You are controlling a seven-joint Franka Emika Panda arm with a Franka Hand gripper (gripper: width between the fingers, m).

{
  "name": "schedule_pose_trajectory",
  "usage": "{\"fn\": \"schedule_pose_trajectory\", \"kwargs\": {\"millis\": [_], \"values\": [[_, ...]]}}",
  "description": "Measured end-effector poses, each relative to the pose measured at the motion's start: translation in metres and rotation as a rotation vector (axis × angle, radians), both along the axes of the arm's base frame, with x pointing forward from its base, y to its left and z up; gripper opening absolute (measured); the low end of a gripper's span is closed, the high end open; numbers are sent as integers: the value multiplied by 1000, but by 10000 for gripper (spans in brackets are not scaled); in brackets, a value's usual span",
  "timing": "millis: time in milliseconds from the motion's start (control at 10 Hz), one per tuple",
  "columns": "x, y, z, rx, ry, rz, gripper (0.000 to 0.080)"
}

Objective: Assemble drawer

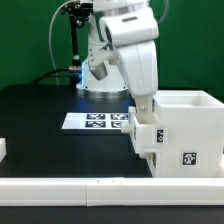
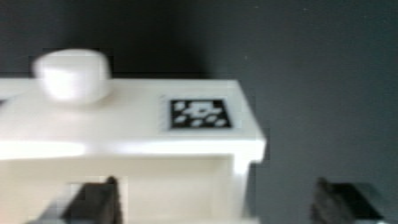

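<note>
In the wrist view the gripper (image 2: 210, 203) is spread wide, holding nothing, over a white box tray (image 2: 125, 125) bearing a tag (image 2: 201, 113) and round knob (image 2: 73, 75). In the exterior view that tray (image 1: 143, 138) touches the cube housing (image 1: 189, 132); farther back lies the marker board (image 1: 98, 121)

The drawer housing (image 1: 185, 130) is seen as smooth, matt white plastic, with printed black-and-white tags (image 2: 201, 112) set flat on its faces. The table (image 1: 40, 115) is covered in a dull, matt black surface, and the arm's shell (image 1: 135, 45) is finished in glossy white.
</note>
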State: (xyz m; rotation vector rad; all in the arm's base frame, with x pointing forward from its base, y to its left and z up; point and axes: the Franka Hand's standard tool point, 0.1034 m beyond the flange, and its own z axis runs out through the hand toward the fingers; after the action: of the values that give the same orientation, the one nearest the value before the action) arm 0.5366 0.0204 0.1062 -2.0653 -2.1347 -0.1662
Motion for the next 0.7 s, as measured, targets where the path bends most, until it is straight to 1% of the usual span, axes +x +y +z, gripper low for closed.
{"fn": "schedule_pose_trajectory", "kwargs": {"millis": [100, 200, 300, 400, 500, 600, 700], "values": [[8, -8, 5, 42, 1, 14, 633], [19, -23, 5, 117, -2, -18, 633], [28, -32, -4, 165, -3, -25, 644], [37, -37, -18, 244, 7, -17, 644], [43, -41, -26, 283, 11, -46, 649], [44, -35, -27, 277, 9, -66, 649], [41, -26, -30, 278, -1, -69, 649]]}}
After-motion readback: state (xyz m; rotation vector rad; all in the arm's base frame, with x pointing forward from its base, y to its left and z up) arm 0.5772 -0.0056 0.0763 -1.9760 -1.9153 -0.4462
